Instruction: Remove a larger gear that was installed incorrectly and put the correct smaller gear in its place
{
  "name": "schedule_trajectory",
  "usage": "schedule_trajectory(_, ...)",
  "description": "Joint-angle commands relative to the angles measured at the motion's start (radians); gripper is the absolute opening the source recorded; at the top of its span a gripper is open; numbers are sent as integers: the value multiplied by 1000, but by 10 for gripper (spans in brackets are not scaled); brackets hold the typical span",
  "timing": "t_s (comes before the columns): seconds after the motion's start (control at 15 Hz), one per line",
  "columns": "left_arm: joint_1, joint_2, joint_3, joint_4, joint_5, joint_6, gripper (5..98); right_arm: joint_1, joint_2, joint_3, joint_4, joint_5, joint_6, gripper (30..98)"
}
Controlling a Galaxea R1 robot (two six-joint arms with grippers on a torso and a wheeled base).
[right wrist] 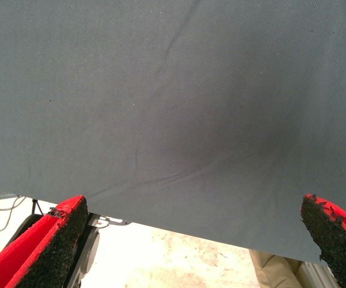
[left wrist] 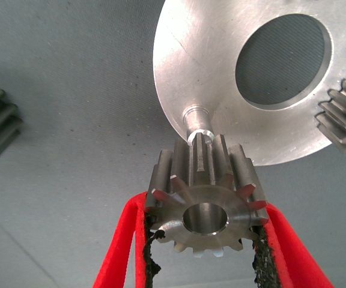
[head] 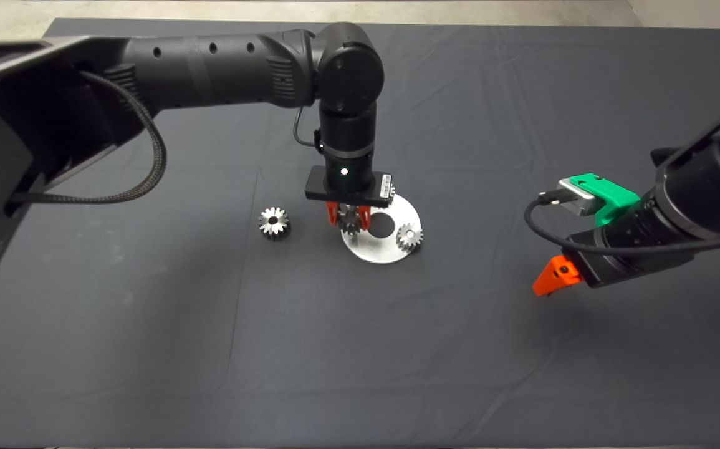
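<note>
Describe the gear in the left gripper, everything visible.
The gear is shiny machined steel with straight, closely spaced teeth and a round bore through its centre. The left gripper clamps it by opposite flanks between its black-padded red fingers. It hangs over the edge of the round metal plate, right at the plate's short upright peg; whether it touches the peg cannot be told. In the head view the wrist mostly hides it.

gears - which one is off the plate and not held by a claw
The gear alone on the mat, left of the plate. Two gears sit on the plate; the left claw holds another.
</note>
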Motion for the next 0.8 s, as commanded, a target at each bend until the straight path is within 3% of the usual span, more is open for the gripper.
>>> schedule_trajectory(0.0,15,5,-1,25,92,-28,300,28,-9,-4,35,-87,-19,940)
schedule_trajectory(0.2,34,2,-8,62,92,-28,300,34,-8,-17,33,-87,-24,940)
schedule_trajectory(0.73,36,19,-60,66,91,-28,299,40,-8,-49,33,-87,-64,940)
